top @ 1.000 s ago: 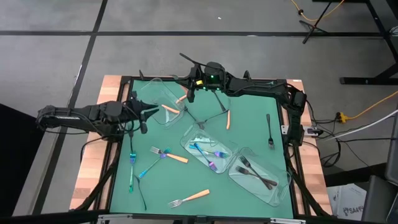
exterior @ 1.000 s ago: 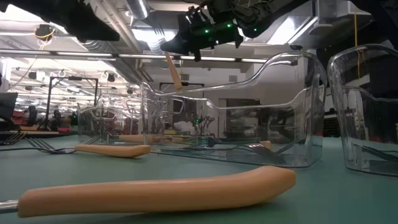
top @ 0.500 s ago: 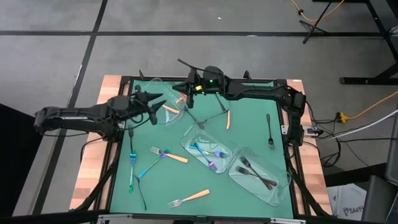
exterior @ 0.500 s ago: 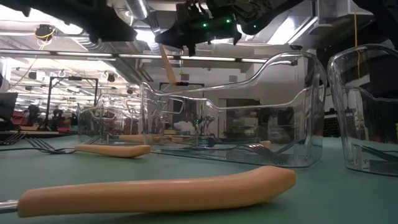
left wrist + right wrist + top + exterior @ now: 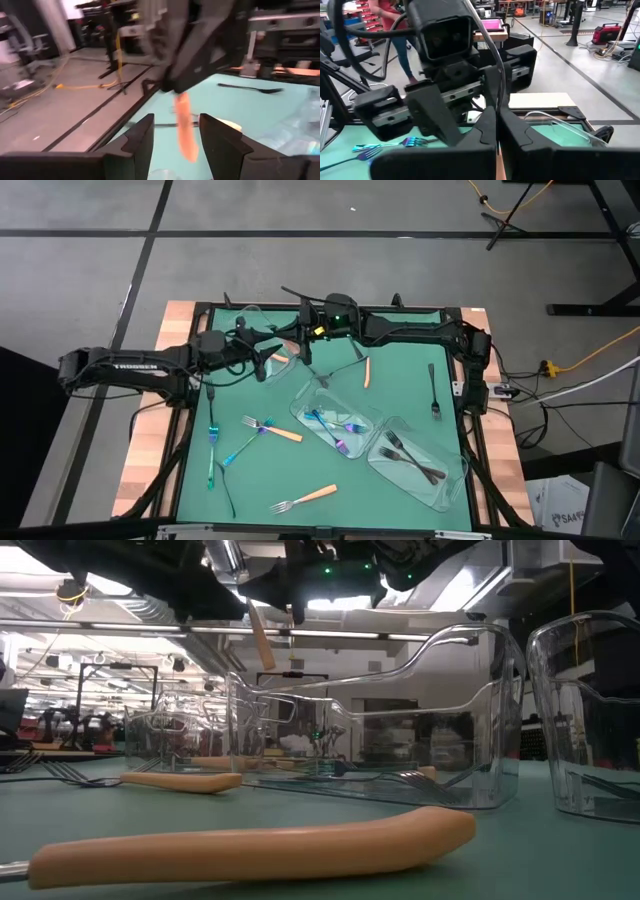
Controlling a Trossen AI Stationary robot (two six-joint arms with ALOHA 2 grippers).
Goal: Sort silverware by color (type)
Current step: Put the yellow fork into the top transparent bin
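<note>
My right gripper (image 5: 303,343) hovers over the far-left clear tray (image 5: 248,330), shut on an orange-handled utensil (image 5: 184,129) that hangs beneath it, as the low view shows (image 5: 261,642). My left gripper (image 5: 262,362) is open and level, facing the right gripper from the table's left. In the left wrist view its fingers (image 5: 142,142) stand on either side of the hanging handle without touching it. Loose silverware lies on the green mat: orange forks (image 5: 305,498), iridescent pieces (image 5: 212,450) and a dark fork (image 5: 433,390). My right gripper pinches the orange handle's upper end (image 5: 179,97) between its two shut fingers, coming from the side and nearly level. The utensil is lifted clear and hangs slightly tilted below the fingers, above the tray. Its head is hidden by the gripper.
The middle clear tray (image 5: 300,415) holds iridescent utensils and the near-right tray (image 5: 440,490) holds dark forks. An orange utensil (image 5: 367,370) lies beside the far tray. Both arms crowd the mat's far-left part. A person stands beyond the table (image 5: 395,30).
My left gripper has moved toward the table's right, closing on the right gripper until its open fingers flank the hanging handle. My right gripper has drifted slightly toward the left with the orange utensil, which stays held and hanging.
</note>
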